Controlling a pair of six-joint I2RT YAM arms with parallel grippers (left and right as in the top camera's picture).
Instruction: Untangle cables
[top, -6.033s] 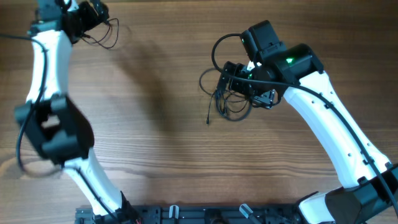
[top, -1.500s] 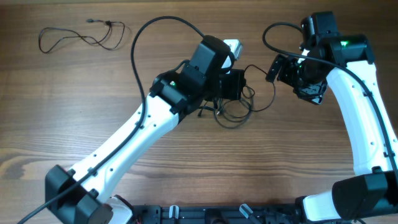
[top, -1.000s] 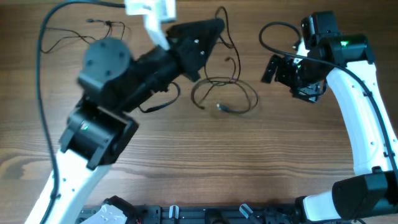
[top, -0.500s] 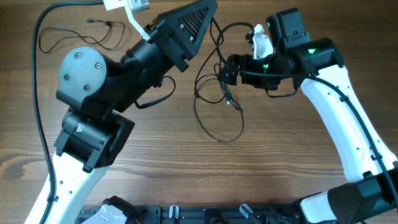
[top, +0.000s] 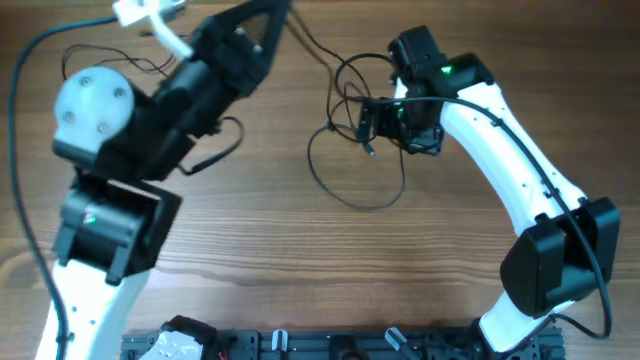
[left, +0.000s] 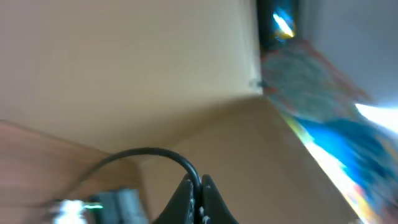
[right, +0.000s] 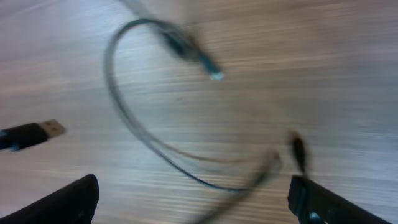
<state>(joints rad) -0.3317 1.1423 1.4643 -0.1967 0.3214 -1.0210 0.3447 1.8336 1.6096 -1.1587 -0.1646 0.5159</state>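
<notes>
The cables (top: 352, 150) lie as thin black loops on the wooden table, mid-right in the overhead view. One strand rises from them up to my left gripper (top: 276, 8), which is lifted high at the top edge. In the left wrist view, that gripper (left: 199, 183) is shut on a black cord (left: 149, 154). My right gripper (top: 372, 124) hovers over the upper part of the loops. In the right wrist view it (right: 193, 190) stands wide open, with a blurred cable loop (right: 134, 127) and a small plug end (right: 210, 71) on the wood beyond its fingers.
Another thin cord (top: 72, 58) lies at the far left, mostly behind the raised left arm (top: 150, 110). A USB plug (right: 31, 134) lies at the left of the right wrist view. The arm bases' rail (top: 300, 345) runs along the table's near edge.
The left gripper has risen and swung left, pulling its strand up out of the bunch. The right gripper came in from the right to over the loops, staying open.
</notes>
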